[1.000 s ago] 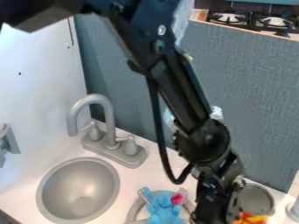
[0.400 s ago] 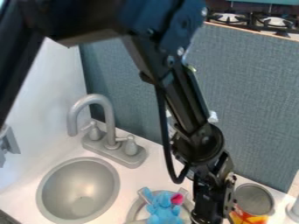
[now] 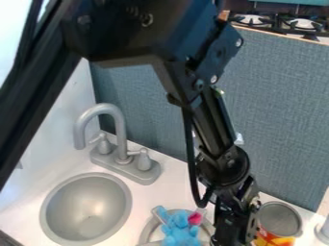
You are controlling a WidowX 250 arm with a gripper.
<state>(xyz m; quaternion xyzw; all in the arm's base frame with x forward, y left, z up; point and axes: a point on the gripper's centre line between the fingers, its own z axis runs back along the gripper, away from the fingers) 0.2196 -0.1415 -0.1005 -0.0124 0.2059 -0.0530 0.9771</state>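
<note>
We see the black tool [image 3: 233, 235] at the bottom edge, right of centre, hanging over the white table [image 3: 157, 194] between a plush toy and a can. We cannot tell whether it is wide or narrow, or whether it holds anything. Just left of it, the blue plush toy [image 3: 181, 234], soft and fuzzy with a bright pink patch at its upper right, lies in a round gray dish [image 3: 146, 234] with a smooth, curved rim. Just right of it stands the cylindrical can [image 3: 280, 219], its flat, round gray top ringed by a raised rim and its side wrapped in red, orange and yellow; we cannot tell whether the tool touches it. Farther left, we see a smooth gray oval sink basin [image 3: 86, 209] sunk into the table, and behind it a matte gray faucet [image 3: 110, 110] with a tall hooked spout and two tapered handles on a rounded base. A blue-gray panel [image 3: 283, 110] with a woven-looking texture rises behind the table. Beyond its top edge, at the upper right, we see a stove [image 3: 280, 23] with black grates over pale round burners.
</note>
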